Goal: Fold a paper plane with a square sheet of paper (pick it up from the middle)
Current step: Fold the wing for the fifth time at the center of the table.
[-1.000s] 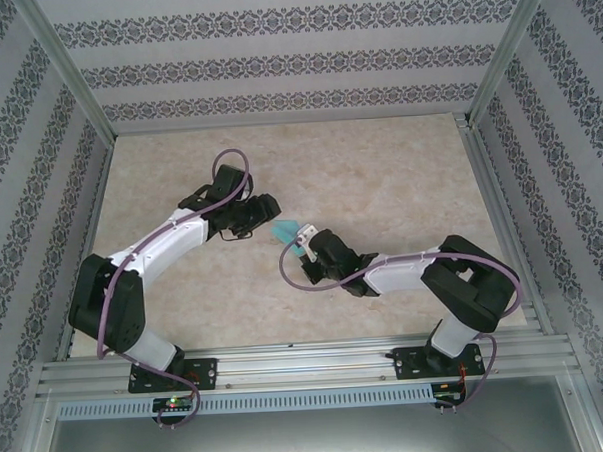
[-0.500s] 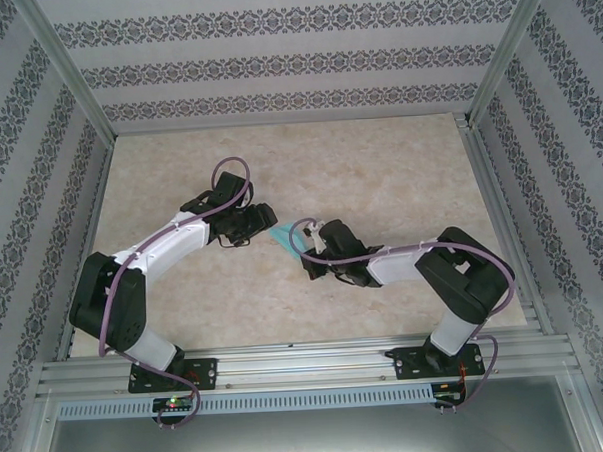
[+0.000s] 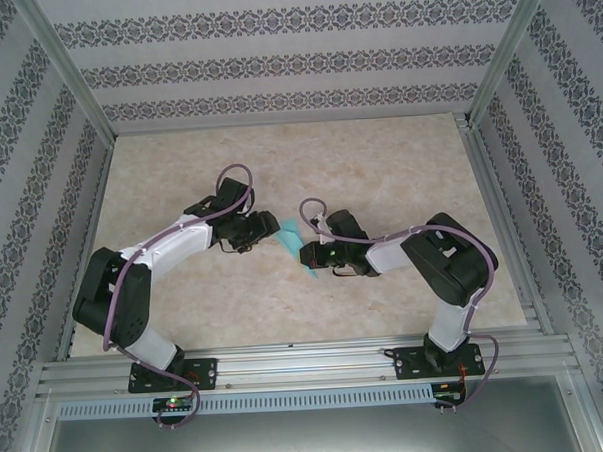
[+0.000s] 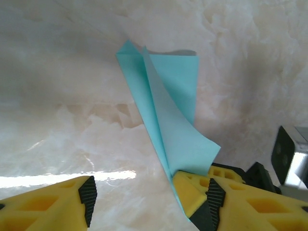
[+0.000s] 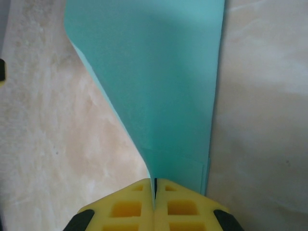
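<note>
Right claw [image 5: 155,191] is clenched on the half-folded teal paper [image 5: 159,72] over the middle of the table [image 3: 378,153], the left claw [image 4: 144,197] released beside it; light, floppy and easily creased, the sheet likely wants a gentle pinch on its layered fold

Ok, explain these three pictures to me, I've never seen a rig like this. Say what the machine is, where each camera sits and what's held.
Two robot arms are bolted at the near edge of a marbled table. The wide picture looks down from above and behind them, the left gripper and right gripper nearly meeting. The other two come from a camera on each wrist, so the yellow fingers there are that arm's own. Between the grippers is a partly folded turquoise sheet of paper. The right gripper is pinched shut on one end; the left gripper's jaws stand open, neither finger touching the paper.
</note>
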Available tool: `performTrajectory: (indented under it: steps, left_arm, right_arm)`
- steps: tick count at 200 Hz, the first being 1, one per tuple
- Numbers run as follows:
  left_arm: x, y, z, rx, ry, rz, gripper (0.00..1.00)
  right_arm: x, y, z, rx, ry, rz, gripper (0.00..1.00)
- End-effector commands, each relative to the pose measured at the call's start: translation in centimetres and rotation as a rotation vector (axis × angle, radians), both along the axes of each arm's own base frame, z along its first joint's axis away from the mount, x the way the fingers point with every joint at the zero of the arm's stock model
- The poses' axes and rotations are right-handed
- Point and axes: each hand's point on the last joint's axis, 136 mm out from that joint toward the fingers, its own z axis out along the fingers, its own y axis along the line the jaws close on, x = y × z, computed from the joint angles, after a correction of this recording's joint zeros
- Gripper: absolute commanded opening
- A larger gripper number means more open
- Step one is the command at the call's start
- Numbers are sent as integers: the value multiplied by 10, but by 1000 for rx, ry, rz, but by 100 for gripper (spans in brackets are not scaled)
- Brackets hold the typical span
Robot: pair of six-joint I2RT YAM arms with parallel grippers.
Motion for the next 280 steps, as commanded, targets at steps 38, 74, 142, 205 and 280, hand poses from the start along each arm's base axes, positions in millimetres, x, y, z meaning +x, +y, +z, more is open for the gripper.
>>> performTrajectory:
  steps: [38,74,142,205,280]
  left_arm:
    - [11,-43,-1,-249,-53,-97,31]
    - [12,-63,-6,-343,-70,-108,28]
    - [15,-90,-15,-402,-85,-159,30]
    - [22,-94,-19,-369,-101,-193,32]
    - [24,-86,-47,-286,-60,-178,32]
  right_arm:
    - [-13,-9,-31,-7,202,-47,0]
    - [-17,-14,-40,-42,254,-58,0]
    - [-24,-21,-52,-89,339,-76,0]
    - [-25,-21,-55,-88,356,-81,0]
    - [-22,-20,-52,-83,353,-81,2]
